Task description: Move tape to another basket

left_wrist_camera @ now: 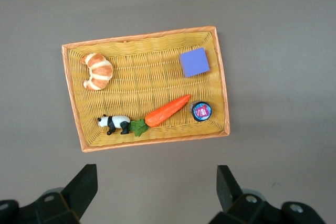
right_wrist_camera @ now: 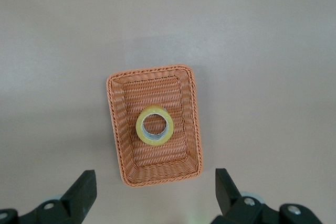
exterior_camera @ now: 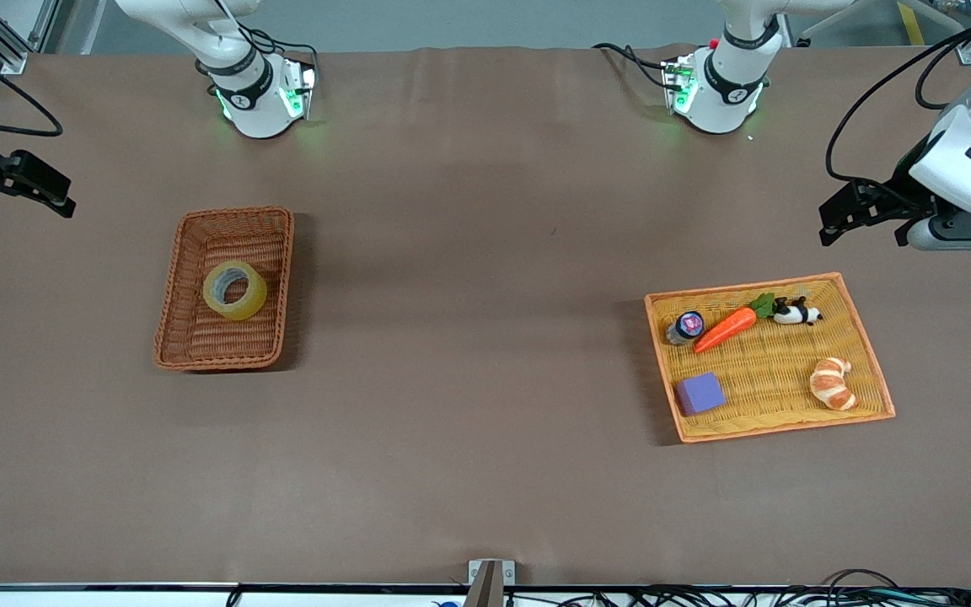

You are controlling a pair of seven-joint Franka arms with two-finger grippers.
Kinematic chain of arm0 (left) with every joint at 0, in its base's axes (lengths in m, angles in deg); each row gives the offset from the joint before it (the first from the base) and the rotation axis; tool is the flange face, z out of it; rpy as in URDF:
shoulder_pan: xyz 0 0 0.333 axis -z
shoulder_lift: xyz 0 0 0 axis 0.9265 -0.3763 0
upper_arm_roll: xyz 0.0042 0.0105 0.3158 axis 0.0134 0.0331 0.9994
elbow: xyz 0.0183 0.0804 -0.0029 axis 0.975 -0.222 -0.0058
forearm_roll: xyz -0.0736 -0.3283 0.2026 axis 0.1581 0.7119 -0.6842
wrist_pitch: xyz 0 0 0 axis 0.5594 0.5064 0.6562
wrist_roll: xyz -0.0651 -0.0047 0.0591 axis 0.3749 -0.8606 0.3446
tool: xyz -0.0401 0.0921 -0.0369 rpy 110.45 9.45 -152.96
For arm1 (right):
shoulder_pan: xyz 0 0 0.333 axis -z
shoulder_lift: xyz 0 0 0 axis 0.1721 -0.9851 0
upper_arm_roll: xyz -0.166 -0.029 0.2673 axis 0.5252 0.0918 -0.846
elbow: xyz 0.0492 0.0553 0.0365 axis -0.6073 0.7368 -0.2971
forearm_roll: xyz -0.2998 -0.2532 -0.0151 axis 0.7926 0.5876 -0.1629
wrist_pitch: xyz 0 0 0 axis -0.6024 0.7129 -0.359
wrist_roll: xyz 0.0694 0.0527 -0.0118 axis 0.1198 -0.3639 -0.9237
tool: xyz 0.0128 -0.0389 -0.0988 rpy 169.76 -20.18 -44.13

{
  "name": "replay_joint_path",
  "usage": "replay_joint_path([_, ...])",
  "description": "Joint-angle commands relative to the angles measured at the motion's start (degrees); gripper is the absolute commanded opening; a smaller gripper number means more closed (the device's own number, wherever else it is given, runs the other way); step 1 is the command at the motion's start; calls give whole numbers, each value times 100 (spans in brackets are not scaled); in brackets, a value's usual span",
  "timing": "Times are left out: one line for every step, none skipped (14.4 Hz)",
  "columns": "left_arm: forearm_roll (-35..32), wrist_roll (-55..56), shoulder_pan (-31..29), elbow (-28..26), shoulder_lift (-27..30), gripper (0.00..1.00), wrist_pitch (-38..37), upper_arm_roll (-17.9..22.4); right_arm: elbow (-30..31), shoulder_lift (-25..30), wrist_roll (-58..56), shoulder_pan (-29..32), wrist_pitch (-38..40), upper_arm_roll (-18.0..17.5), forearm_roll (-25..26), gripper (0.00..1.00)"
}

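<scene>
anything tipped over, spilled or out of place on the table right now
Nothing stands out. The yellowish translucent tape roll lies flat in the reddish-brown wicker basket. The flat yellow tray with orange rim holds its items tidily. Left gripper and right gripper hang open above.

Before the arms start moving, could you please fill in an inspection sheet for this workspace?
Surface: brown table, bare between containers.
Job's things: tape lies flat in the wicker basket.
Clutter: yellow tray holds croissant, carrot, panda, purple block, small jar.
Grippers: left claw open above the tray; right claw open above the basket.
Cables: black cables on the left arm.
Surroundings: two more white robot arms at the table's far edge.
</scene>
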Motion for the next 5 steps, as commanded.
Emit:
replay_joint_path([-128,-76,20,118,-30,100,-206,1,-116,-42,-238,67,94,-33,-97,100])
replay_joint_path([-128,-67,12,127,-30,100,-206,1,-116,-42,-239,76,94,-33,-97,100])
replay_joint_path([-137,-67,12,127,-21,100,-206,1,-116,-51,-239,76,94,-42,-97,100])
replay_joint_path([-128,-76,12,127,-21,100,-206,1,-116,-42,-239,85,94,-42,-106,100])
replay_joint_path([-128,-67,12,127,-30,100,-206,1,-116,-42,-239,85,94,-42,-115,100])
